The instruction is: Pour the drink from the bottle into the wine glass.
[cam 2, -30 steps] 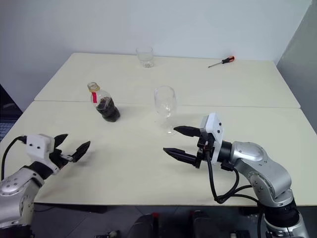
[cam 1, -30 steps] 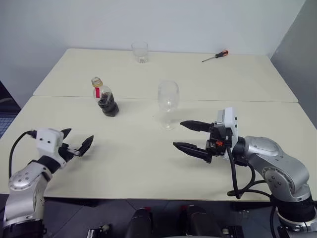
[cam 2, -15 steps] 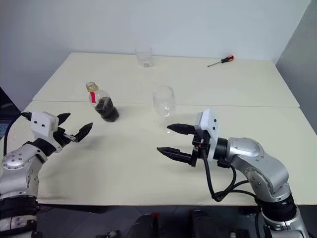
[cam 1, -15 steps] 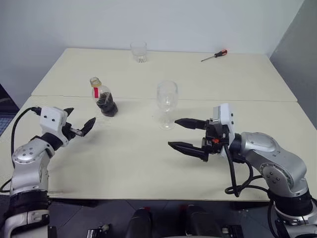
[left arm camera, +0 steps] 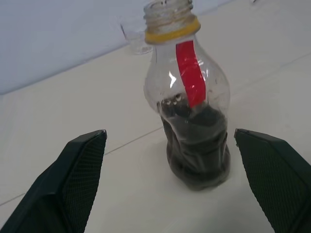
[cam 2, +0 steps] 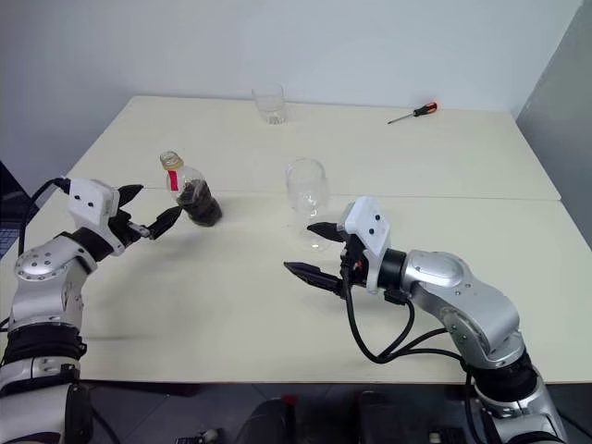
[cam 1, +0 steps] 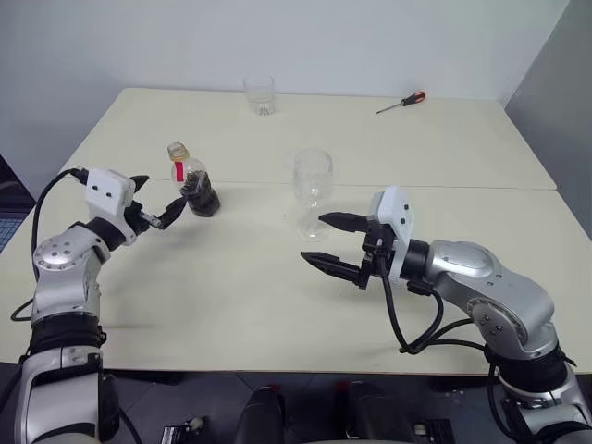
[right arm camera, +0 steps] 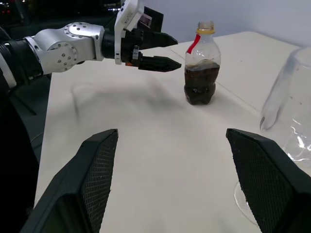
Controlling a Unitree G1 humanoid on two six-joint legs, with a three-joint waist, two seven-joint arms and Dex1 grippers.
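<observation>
Left end effector (cam 1: 159, 203) (fingers apart) beside the bottle (cam 1: 192, 181).

left hand (cam 1: 157, 203) open, right hand (cam 1: 330, 242) open

**Partly hidden or cut off**

In the left wrist view, the tumbler (left arm camera: 135, 40) beyond the left claw (left arm camera: 180, 182) is half hidden behind the bottle (left arm camera: 190, 104). In the right wrist view, the wine glass (right arm camera: 287, 111) beside the right claw (right arm camera: 182, 182) runs off the edge, its stem hidden behind the claw.
</observation>
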